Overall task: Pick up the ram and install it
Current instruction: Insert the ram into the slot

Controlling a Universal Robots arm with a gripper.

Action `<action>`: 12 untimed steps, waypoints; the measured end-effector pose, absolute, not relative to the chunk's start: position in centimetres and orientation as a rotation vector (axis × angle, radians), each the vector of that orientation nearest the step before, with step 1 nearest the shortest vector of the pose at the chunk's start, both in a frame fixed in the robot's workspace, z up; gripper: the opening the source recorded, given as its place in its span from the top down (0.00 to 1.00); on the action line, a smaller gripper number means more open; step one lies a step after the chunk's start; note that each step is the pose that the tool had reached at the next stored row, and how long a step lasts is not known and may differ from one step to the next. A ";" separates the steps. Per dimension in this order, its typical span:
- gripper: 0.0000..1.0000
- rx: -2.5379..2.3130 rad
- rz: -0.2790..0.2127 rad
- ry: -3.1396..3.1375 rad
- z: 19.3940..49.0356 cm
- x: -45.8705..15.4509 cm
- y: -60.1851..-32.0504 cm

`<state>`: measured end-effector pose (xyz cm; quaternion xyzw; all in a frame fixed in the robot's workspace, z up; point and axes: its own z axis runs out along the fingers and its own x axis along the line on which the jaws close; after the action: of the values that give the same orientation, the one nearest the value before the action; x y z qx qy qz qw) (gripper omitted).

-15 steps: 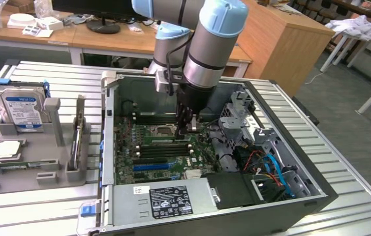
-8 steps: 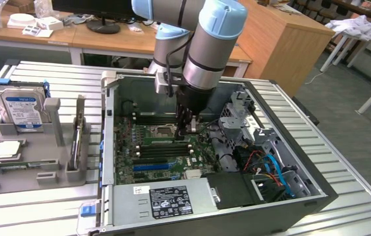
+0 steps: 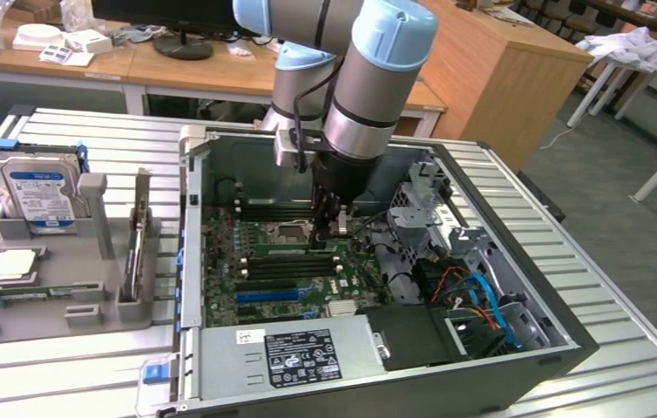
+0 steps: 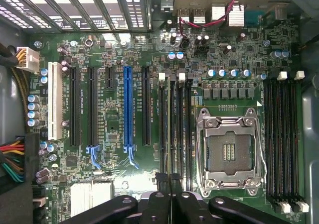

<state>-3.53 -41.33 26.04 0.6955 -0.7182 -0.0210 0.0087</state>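
Judging by the layout, you're working the install step, not the pickup. The arm (image 3: 363, 96) is reaching into the open PC case (image 3: 515, 383) on the table (image 3: 61, 374), jaws pinched together just to the exterior view's right of the CPU socket (image 3: 289, 232). The ram (image 3: 286, 247) is lying as a green strip along the memory slot beside that socket. I can't tell if the jaws are touching it. Seating is calling for a straight-down press, white latches (image 4: 161, 76) free.
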 end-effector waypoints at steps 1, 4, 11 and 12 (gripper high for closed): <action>0.88 2.173 -0.066 -2.244 26.0 -3.5 -41.3; 0.88 2.173 -0.066 -2.244 26.0 -3.5 -41.4; 0.88 2.173 -0.066 -2.244 26.0 -3.5 -41.6; 0.88 2.173 -0.066 -2.244 26.0 -3.5 -41.6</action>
<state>-3.54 -41.56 26.03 0.6955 -0.7182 -0.0210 0.0086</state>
